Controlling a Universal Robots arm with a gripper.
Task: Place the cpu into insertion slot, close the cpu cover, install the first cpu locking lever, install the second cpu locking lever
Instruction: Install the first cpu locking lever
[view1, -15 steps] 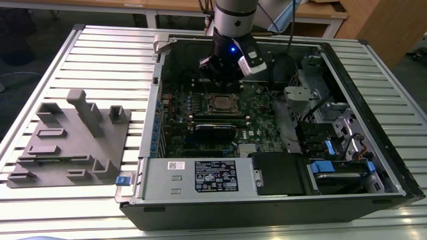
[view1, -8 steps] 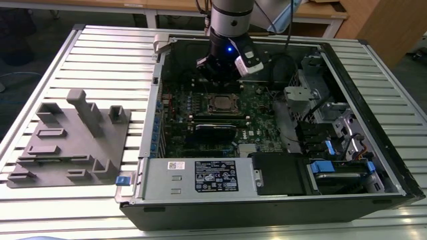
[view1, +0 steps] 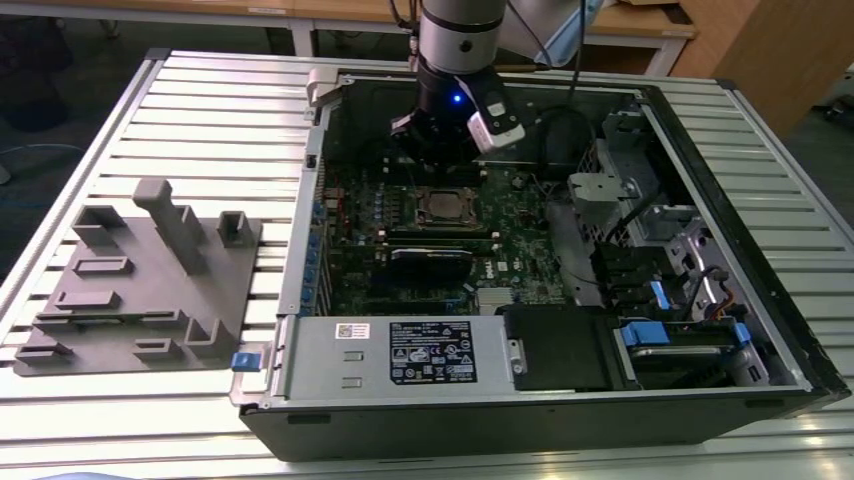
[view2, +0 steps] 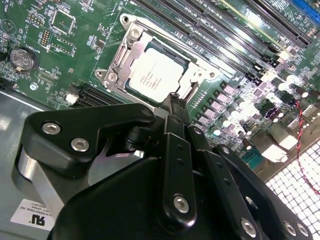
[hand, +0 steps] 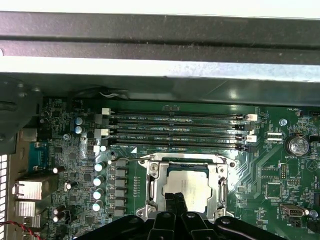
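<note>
The cpu (view1: 441, 207) lies in the insertion slot on the green motherboard (view1: 400, 285), its silver-grey top showing in both wrist views (view2: 155, 75) (hand: 189, 184). The cpu cover (view2: 134, 46) (hand: 157, 184) lies flat around the chip as a silver frame. My gripper (view1: 434, 172) hangs just above the socket's edge inside the open computer case. Its black fingers are shut together with nothing between them (view2: 175, 102) (hand: 175, 199). A thin metal lever (hand: 127, 159) runs along one side of the socket.
A grey fixture block (view1: 147, 280) sits on the slatted table at the exterior view's left. Inside the case are a power supply (view1: 400, 352), long black memory slots (hand: 175, 131), a row of capacitors (hand: 99, 185) and drive cages (view1: 667, 250).
</note>
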